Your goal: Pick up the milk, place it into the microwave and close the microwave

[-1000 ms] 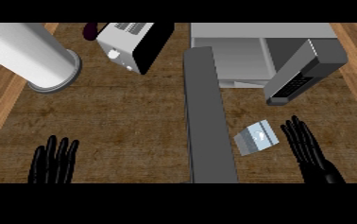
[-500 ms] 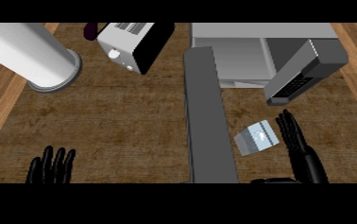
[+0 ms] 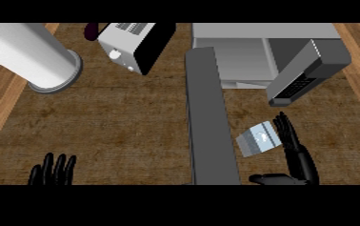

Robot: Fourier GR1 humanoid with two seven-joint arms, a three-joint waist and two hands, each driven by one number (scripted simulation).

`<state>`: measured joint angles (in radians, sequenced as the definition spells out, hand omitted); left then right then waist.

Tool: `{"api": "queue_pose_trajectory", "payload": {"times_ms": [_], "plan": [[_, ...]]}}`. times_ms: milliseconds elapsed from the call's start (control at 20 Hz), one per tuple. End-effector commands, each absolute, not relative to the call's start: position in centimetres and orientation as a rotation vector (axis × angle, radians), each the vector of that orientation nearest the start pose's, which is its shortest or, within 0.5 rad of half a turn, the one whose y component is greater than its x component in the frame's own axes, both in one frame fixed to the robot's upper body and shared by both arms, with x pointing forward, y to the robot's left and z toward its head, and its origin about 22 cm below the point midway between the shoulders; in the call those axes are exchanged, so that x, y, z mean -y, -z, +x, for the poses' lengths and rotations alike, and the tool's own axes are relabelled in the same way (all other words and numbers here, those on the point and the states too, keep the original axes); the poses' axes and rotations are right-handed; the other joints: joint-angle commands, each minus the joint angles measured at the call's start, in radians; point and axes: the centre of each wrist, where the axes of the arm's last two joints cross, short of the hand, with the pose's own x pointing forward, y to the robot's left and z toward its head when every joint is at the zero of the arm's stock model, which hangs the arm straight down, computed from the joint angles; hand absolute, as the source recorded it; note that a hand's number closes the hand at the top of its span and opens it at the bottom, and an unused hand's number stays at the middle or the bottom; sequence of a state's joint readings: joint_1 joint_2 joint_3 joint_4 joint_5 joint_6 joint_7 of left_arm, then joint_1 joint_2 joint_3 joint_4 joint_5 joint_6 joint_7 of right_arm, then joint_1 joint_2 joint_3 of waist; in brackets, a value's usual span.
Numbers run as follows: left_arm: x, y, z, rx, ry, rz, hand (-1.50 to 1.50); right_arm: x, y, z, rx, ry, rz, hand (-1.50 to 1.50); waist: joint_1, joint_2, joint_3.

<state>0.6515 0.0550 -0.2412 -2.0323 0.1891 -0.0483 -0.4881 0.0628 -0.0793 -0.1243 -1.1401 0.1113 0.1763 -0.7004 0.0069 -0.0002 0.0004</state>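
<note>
The milk, a small pale carton, lies on the wooden counter right of the open microwave door. My right hand is just right of the carton, fingers straight along its side and thumb spread out below it, open. The microwave stands at the back right with its cavity showing. Its door hangs open as a long grey slab running toward me. My left hand rests open at the lower left edge, fingers up.
A white toaster stands at the back centre-left, with a dark object behind it. A large white cylinder lies at the far left. A grey box-shaped unit leans beside the microwave at the right.
My right hand has moved left, closer to the milk, and its thumb now shows spread below the carton. My left hand has sunk slightly toward the lower edge.
</note>
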Motion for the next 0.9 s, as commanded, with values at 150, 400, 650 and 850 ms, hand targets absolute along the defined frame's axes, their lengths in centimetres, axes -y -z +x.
{"api": "queue_pose_trajectory", "payload": {"times_ms": [150, 400, 650, 850], "plan": [[-23.5, -0.7, 9.3, 1.917, -0.207, -0.133, -1.50, 29.8, 13.7, 18.9, 1.760, -0.150, -0.015, -1.50, -0.002, 0.000, 0.000], [-22.6, -1.8, 9.7, 1.929, -0.208, -0.142, -1.50, 28.9, 14.0, 21.8, 1.772, -0.202, -0.034, -1.50, 0.000, 0.001, 0.000], [-22.9, 0.2, 8.3, 1.923, -0.197, -0.121, -1.50, 28.0, 14.8, 21.6, 1.802, -0.200, 0.041, -1.50, 0.000, 0.000, 0.000], [-24.1, -0.6, 7.7, 1.929, -0.205, -0.142, -1.50, 28.8, 14.3, 21.4, 1.811, -0.197, 0.063, -1.50, -0.002, -0.001, 0.000]]}}
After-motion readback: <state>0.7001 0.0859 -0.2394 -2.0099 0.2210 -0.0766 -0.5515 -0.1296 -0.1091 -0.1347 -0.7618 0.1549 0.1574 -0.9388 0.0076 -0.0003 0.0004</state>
